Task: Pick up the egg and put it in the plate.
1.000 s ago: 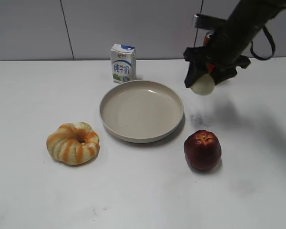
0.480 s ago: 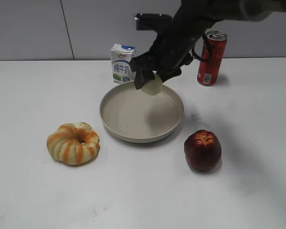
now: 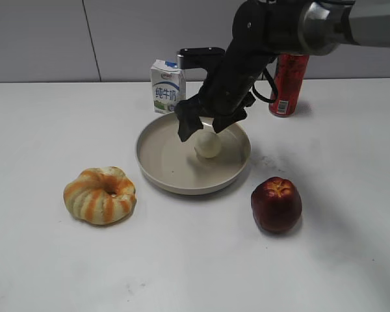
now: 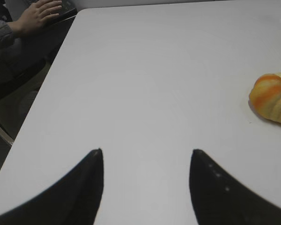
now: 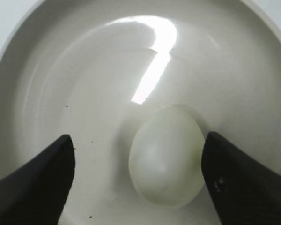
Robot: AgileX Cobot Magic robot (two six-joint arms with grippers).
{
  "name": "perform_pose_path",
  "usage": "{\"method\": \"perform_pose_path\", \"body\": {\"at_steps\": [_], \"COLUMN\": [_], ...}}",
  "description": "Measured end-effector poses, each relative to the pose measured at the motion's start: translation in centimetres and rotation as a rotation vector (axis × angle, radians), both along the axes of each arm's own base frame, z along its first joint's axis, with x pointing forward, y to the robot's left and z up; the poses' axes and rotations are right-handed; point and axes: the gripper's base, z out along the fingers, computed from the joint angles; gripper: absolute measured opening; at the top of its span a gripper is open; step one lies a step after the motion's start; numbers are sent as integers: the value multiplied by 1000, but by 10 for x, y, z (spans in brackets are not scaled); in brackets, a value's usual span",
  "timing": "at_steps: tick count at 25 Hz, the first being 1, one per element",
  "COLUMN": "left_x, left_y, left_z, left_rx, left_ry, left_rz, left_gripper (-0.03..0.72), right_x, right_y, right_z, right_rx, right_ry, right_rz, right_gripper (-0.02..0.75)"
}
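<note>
Where the egg [image 3: 208, 145] lies now is inside the plate [image 3: 157, 170], on the dish's floor toward its right side, and nothing grips it. Directly over it hangs the right gripper [image 3: 205, 129], its fingers [image 5: 40, 173] spread wide with the egg between them and a clear gap on only one side. Off the plate's lower left sits an orange-striped ring of bread [image 3: 100, 195], and a dark red apple [image 3: 276, 204] rests at its lower right. Behind stand a small milk carton [image 3: 167, 86] and a red can [image 3: 287, 86]. Over bare white table [image 4: 150, 70] by the left edge, the left gripper [image 4: 146, 161] holds nothing, its fingers wide apart.
</note>
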Motion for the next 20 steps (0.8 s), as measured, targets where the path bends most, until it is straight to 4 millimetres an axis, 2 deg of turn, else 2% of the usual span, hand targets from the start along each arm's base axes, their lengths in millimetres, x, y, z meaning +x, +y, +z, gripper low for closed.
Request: {"method": "perform_pose_path", "body": {"at_steps": [6, 9, 13, 15, 17, 20], "left_x": [0, 0, 0, 0, 0, 0], "left_y": [0, 0, 0, 0, 0, 0], "left_z": [0, 0, 0, 0, 0, 0], "left_rx": [0, 0, 0, 0, 0, 0], "left_ry": [0, 0, 0, 0, 0, 0], "left_rz": [0, 0, 0, 0, 0, 0], "left_gripper": [446, 446, 446, 446, 446, 446], "right_x": [1, -6, -25, -38, -57, -88], "right_y": [-3, -16, -51, -72, -96, -131], "right_z": [42, 84, 154, 182, 204, 219], "right_rx": [-19, -35, -80, -86, -90, -132], "right_ry": [-1, -52, -144, -181, -200, -186], "right_rz": [57, 67, -1, -53, -101, -173], "right_gripper": [633, 633, 630, 627, 622, 615]}}
